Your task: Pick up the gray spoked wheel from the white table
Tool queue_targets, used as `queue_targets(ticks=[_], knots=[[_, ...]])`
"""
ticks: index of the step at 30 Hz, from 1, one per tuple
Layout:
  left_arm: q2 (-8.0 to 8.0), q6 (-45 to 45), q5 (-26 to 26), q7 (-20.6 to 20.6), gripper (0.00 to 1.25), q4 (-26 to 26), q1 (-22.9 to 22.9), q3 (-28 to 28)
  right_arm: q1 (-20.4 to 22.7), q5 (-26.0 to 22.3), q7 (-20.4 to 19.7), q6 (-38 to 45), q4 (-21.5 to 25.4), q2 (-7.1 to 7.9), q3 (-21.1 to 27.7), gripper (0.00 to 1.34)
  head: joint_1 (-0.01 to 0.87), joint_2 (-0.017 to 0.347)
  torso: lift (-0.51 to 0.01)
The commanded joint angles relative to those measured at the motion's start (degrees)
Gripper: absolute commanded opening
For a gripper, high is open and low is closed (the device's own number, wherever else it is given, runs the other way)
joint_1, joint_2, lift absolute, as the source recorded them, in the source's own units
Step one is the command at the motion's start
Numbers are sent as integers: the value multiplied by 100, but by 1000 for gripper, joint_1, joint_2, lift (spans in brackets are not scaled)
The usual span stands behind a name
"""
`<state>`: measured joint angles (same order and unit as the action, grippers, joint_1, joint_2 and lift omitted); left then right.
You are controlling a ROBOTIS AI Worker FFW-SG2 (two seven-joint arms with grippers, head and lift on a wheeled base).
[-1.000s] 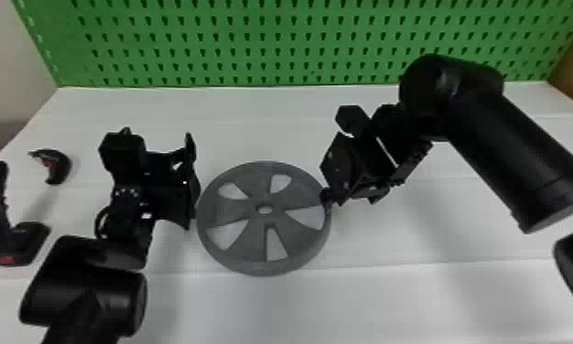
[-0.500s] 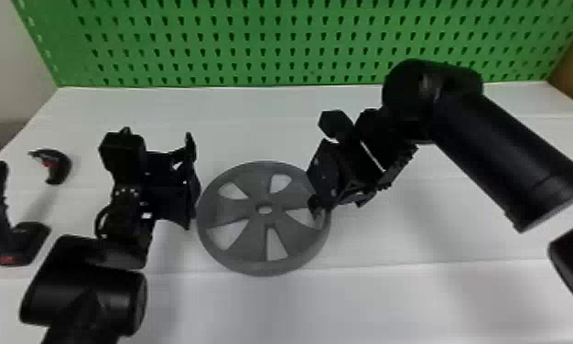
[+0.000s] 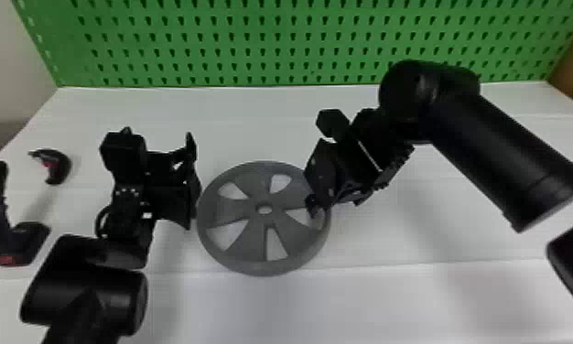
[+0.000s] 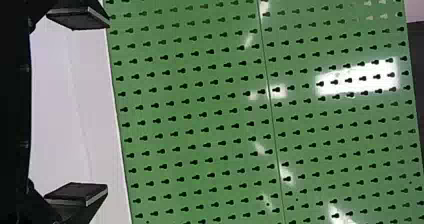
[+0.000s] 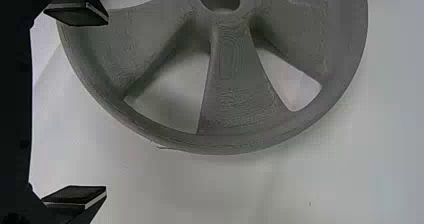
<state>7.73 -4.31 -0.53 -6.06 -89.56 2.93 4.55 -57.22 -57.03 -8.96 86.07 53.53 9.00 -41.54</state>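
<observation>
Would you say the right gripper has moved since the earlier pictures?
Yes; in the head view, the right gripper has shifted left, farther across the unmoved wheel.

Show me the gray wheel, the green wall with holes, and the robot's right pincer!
Gray wheel [image 3: 228, 212]: head view, on its left spoke.
Green wall [image 4: 243, 116]: left wrist view, on its front, between holes.
Right pincer [image 5: 107, 105]: right wrist view, midway between its fingertips.
</observation>
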Motion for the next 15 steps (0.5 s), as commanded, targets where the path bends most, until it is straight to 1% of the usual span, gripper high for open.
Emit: queue_targets(ticks=[1,7,12,15], knots=[[0,0,-9,0,1121,0,14,-7,-17,-19,-1,-2,-18,-3,-21,1233,769,37,-107],[0,0,-18,0,1121,0,6,2,-61,-19,-18,59,-114,-56,40,1233,769,37,-107],[0,0,-44,0,1121,9,6,11,-149,-72,-308,-29,-422,-179,58,1233,769,38,-107],[0,0,-53,0,1123,18,6,28,-149,-511,-941,-160,-571,-214,154,1233,769,37,-107]])
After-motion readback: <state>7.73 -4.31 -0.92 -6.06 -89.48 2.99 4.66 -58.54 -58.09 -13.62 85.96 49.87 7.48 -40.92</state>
